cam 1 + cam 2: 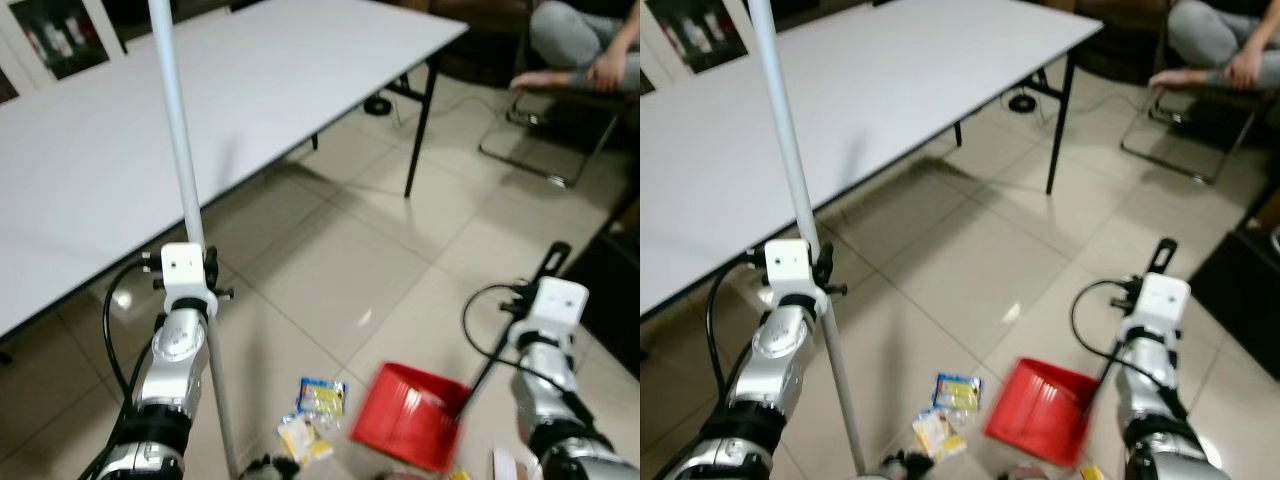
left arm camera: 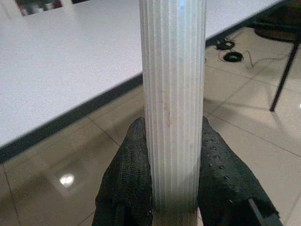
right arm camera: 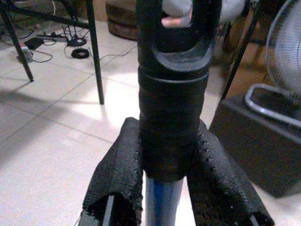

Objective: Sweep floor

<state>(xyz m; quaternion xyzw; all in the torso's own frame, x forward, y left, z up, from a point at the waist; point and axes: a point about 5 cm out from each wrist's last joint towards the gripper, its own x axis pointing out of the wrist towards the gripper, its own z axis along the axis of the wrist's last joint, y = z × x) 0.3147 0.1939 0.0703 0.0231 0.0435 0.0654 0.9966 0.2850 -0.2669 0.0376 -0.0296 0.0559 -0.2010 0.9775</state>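
A white ribbed broom pole (image 1: 178, 130) stands nearly upright, and my left gripper (image 2: 173, 160) is shut on it, black fingers (image 2: 134, 165) pressed to both sides. The broom's head is out of view below the bottom edge of the eye view. My right gripper (image 3: 171, 155) is shut on the black handle (image 1: 550, 262) of a red dustpan (image 1: 410, 415), which rests tilted on the tiles between my arms. Two snack wrappers (image 1: 322, 395) (image 1: 303, 437) lie on the floor just left of the dustpan, between it and the broom pole.
A large white table (image 1: 120, 130) on black legs (image 1: 420, 130) spans the left and back. A person (image 1: 585, 45) sits on a metal chair (image 1: 545, 140) at the far right. A dark box (image 1: 610, 290) and a fan (image 3: 284, 47) stand on my right. Cables (image 1: 378, 105) lie under the table.
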